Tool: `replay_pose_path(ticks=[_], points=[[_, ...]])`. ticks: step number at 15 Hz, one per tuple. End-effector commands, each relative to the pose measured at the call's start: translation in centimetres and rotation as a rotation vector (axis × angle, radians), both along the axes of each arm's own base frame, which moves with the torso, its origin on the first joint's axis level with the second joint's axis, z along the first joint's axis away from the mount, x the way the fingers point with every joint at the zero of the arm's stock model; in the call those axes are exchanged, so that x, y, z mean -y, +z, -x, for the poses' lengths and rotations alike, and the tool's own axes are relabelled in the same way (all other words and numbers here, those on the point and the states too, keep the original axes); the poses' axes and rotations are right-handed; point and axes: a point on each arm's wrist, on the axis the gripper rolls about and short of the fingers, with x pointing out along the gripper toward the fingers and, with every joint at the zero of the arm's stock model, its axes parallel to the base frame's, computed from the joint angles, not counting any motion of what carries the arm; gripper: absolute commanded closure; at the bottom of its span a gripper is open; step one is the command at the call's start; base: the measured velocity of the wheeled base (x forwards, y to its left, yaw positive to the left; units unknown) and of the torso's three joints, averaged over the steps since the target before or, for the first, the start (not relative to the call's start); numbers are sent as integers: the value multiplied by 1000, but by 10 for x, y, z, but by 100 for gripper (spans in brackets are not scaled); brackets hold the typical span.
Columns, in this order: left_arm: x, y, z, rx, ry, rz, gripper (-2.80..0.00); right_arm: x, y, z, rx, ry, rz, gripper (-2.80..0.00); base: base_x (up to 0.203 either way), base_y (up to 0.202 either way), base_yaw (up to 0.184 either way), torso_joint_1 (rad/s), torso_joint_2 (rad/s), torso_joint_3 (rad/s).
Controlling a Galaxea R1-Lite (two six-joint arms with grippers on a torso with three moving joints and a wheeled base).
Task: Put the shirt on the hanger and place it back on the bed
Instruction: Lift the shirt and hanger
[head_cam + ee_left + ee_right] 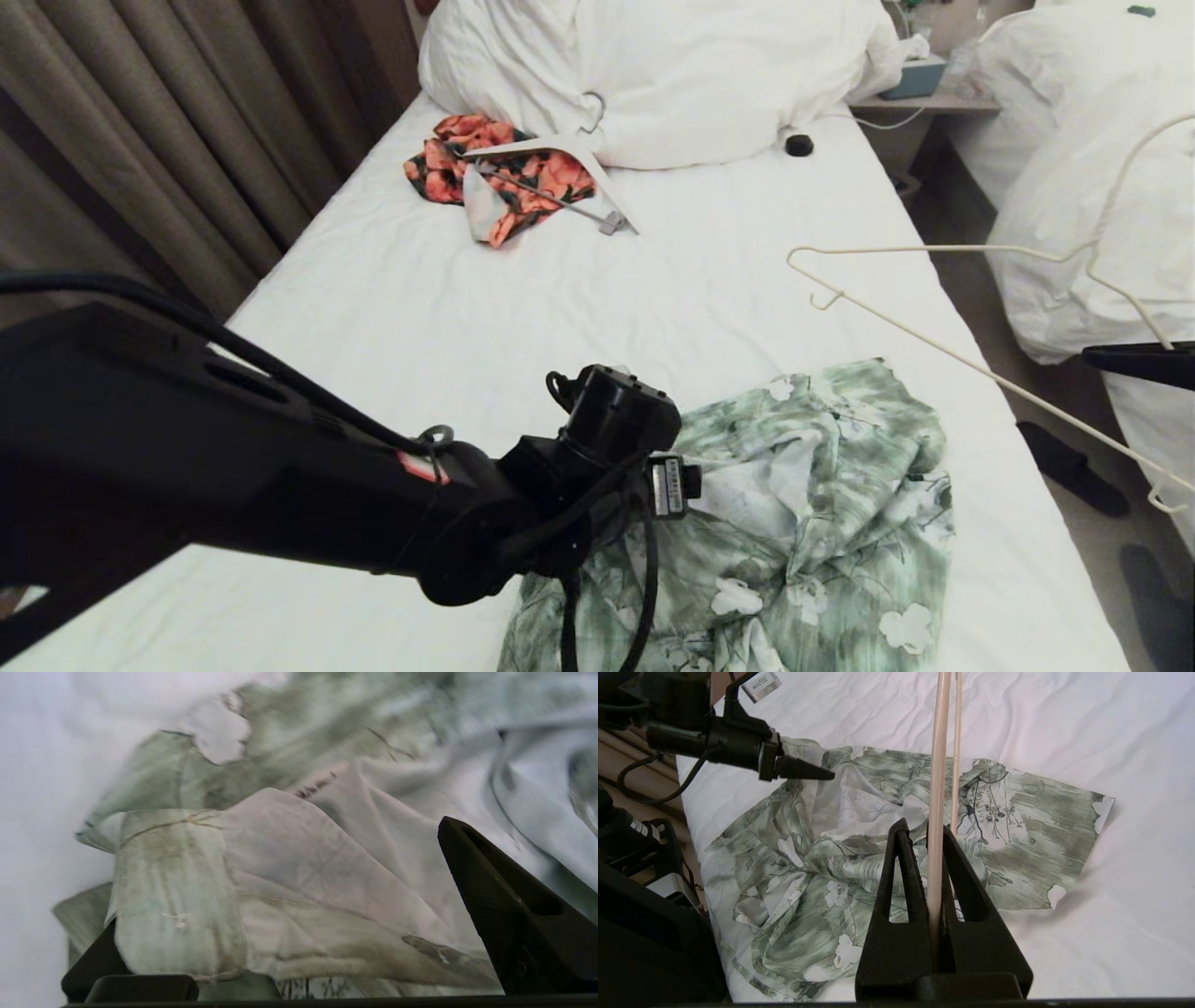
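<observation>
The green-and-white flowered shirt [822, 523] lies crumpled on the white bed [420, 308], near its front right corner. My left arm reaches in from the left, and its gripper [280, 872] stands open low over the shirt's collar area. Shirt cloth [289, 858] bulges between the wide-apart fingers [504, 905]; one finger is partly covered by a fold. From the right wrist, the left gripper [817, 772] sits at the shirt's [859, 858] edge. My right gripper [923, 828] is shut on the thin cream hanger [937, 765], holding the hanger [934, 249] in the air over the bed's right edge.
An orange-and-black floral garment [504, 168] with a thick white hanger lies near the big pillows [672, 75]. A small black object [799, 145] sits beside them. A second white bed [1102, 187], a nightstand [924, 98] and dark slippers [1069, 467] are to the right; curtains [140, 140] hang left.
</observation>
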Motion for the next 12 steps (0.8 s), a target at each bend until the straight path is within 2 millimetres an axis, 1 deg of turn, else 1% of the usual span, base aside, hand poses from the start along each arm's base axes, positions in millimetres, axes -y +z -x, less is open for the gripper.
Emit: replay_pose_path(ticks=[1, 3, 6, 8, 12], points=[[-4, -1, -6, -5, 34, 14, -280, 0, -1, 0, 2, 5, -4, 0, 0, 0, 0, 0, 0, 0], [-8, 2, -6, -3, 54, 30, -280, 0, -1, 0, 2, 5, -4, 0, 0, 0, 0, 0, 0, 0], [-19, 23, 6, 8, 91, 115, -280, 0, 0, 1, 4, 5, -4, 0, 0, 0, 0, 0, 0, 0], [-25, 19, 11, -4, 110, 119, -280, -1, 0, 2, 5, 5, -3, 0, 0, 0, 0, 0, 0, 0], [-24, 13, 10, -35, 135, 147, -280, -2, 3, 5, 12, 5, 1, 0, 0, 0, 0, 0, 0, 0]])
